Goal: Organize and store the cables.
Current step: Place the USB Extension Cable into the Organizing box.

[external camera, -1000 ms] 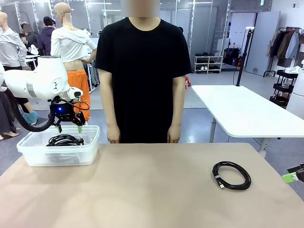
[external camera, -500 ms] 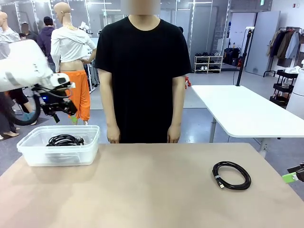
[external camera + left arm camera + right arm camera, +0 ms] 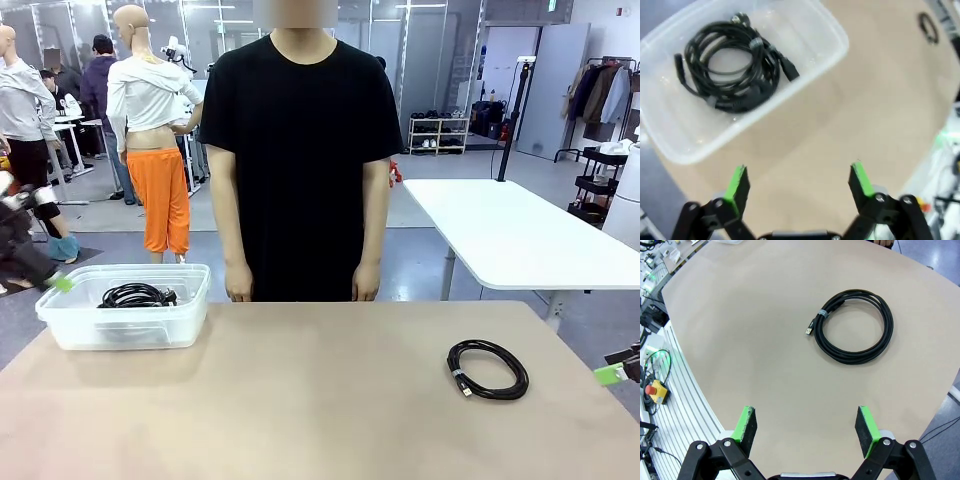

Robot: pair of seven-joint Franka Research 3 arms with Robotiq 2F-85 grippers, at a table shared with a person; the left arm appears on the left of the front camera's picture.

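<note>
Left gripper (image 3: 799, 181): jaws spread wide, nothing between the green pads. It hangs above the tan table (image 3: 850, 100), off the near side of the clear plastic bin (image 3: 832, 30). The bundled cables (image 3: 730, 65) lie inside that bin, ahead of the fingertips and up-left in the left wrist view; plug ends are visible among the loops.

Right gripper (image 3: 807, 425): jaws likewise spread, empty, held over the table surface. One coiled cable (image 3: 855, 326) lies flat on the table ahead of the fingers, well apart from them, bound by a small tie beside its plug end.

A person in a black shirt (image 3: 300, 150) stands at the far edge, both arms down.
</note>
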